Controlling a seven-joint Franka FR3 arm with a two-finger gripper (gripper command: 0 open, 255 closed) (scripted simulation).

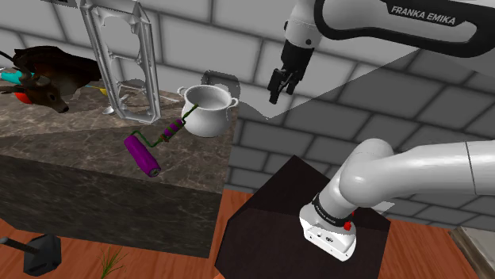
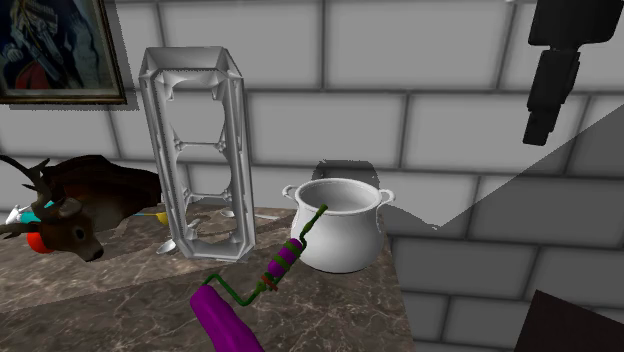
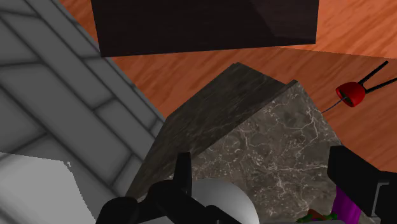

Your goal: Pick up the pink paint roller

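Dim light throughout; a hard diagonal shade edge crosses the wall (image 1: 357, 103).

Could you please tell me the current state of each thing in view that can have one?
gripper: open, empty, in the air off the counter's edge.
paint roller: lying on the counter, not held, handle end by the pot.
pot: upright, no lid on.
grey rack: standing upright on the counter.
deer figure: resting on the counter.
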